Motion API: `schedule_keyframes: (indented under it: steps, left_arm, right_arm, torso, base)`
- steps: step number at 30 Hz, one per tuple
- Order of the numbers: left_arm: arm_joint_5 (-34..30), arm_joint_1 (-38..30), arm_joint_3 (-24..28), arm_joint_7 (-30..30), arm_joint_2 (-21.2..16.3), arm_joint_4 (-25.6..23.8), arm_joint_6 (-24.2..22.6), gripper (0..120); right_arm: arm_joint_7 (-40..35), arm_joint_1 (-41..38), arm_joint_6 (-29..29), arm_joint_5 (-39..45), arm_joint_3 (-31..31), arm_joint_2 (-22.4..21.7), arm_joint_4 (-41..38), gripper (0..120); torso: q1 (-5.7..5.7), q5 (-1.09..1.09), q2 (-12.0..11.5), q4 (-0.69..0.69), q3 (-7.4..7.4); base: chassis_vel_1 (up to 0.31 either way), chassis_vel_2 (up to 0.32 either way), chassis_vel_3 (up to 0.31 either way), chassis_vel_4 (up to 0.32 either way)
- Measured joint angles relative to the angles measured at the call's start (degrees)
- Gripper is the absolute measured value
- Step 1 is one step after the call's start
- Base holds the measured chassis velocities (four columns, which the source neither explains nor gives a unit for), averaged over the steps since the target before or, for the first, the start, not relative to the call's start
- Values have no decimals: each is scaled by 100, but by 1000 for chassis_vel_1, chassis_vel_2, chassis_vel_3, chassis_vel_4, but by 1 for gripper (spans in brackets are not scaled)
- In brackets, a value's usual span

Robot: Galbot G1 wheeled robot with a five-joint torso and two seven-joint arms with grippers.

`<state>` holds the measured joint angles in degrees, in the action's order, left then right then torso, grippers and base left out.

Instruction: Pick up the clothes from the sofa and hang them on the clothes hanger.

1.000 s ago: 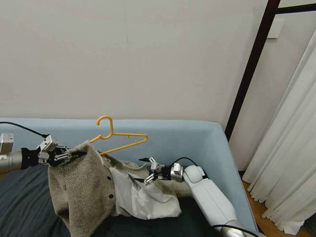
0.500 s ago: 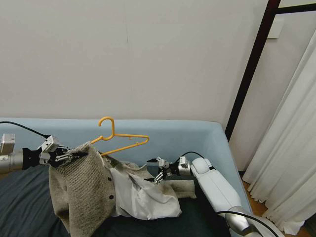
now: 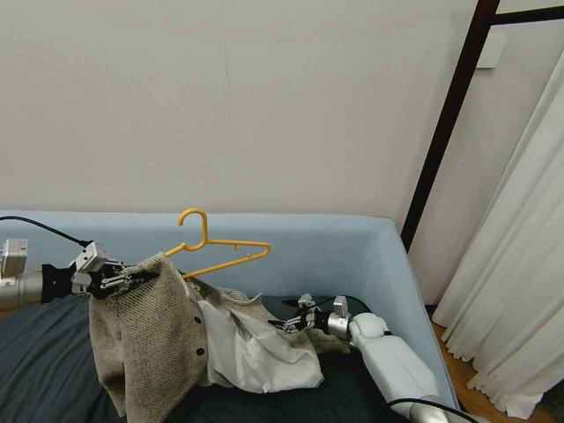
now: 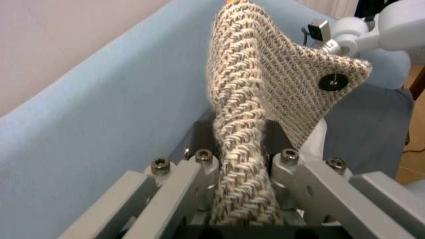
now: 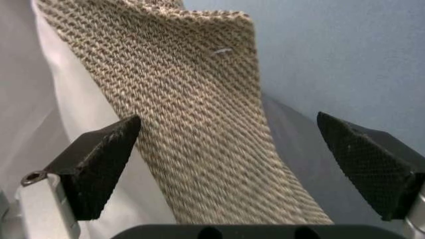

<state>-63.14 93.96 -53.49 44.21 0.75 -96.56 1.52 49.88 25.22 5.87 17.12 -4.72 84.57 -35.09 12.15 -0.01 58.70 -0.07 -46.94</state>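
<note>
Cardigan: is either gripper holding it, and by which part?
Left gripper is shut on the knit cardigan at its upper edge, near the shoulder. Right gripper is open, holding nothing.

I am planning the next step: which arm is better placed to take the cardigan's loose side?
Probably right. The right gripper is open over the cardigan's loose side; the left gripper is shut on its shoulder by the hanger.

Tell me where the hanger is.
Head view, left of centre: the hanger sticks out of the cardigan held by the left gripper, before the sofa back.
</note>
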Motion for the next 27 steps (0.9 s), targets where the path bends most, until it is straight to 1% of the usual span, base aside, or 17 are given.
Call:
schedule_keyframes:
  steps: [5,12,20,21,23,24,27]
  left_arm:
    - [1,-2,-3,3,-1,2,1,8]
    - [12,-2,-4,4,12,37,12,8]
    - [19,0,-4,3,15,54,31,8]
    - [19,0,-4,1,15,59,33,8]
    - [20,0,-4,0,18,59,35,8]
    - [20,0,-4,0,18,59,35,8]
    - [31,-1,-4,-2,37,63,40,8]
  right_arm:
    - [-135,70,-14,-58,43,159,47,100]
    - [392,138,-29,-14,79,277,-14,100]
    - [531,202,15,-316,86,322,3,98]
    - [541,201,21,-337,81,322,14,97]
    - [549,195,27,-340,72,308,20,89]
    - [549,195,27,-340,72,308,20,89]
    - [596,195,42,-325,66,241,-12,77]
  torso:
    - [0,0,0,-2,0]
    - [0,0,0,-1,0]
    - [0,0,0,-2,0]
    - [0,0,0,-2,0]
    - [0,0,0,-2,0]
    - [0,0,0,-2,0]
    - [0,0,0,-2,0]
  base:
    - [0,0,0,0]
    - [0,0,0,0]
    - [0,0,0,0]
    - [0,0,0,0]
    - [0,0,0,0]
    - [0,0,0,0]
    - [0,0,0,0]
